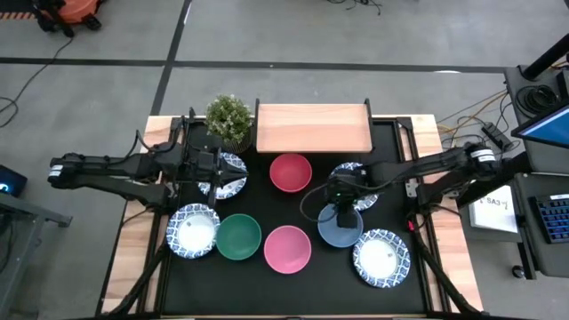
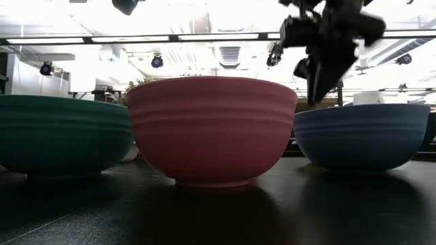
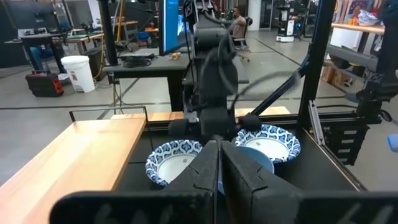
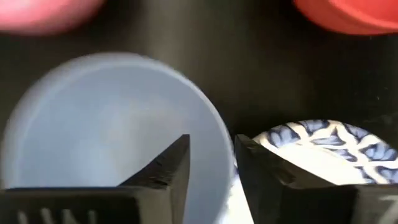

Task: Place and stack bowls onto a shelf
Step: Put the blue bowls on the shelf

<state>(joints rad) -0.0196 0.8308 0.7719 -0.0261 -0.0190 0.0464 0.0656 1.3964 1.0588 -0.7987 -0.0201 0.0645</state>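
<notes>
Your right tool (image 1: 343, 216) hangs over the blue bowl (image 1: 339, 228) at about four o'clock on the bench (image 1: 409, 284). Its fingers (image 4: 166, 165) are slightly parted and straddle the bowl's rim without clamping it. A patterned bowl (image 4: 323, 146) sits just beside it. Your left tool (image 1: 216, 166), fingers pressed together and empty, waits at ten o'clock. The shelf (image 1: 313, 128) at twelve o'clock carries no bowls.
</notes>
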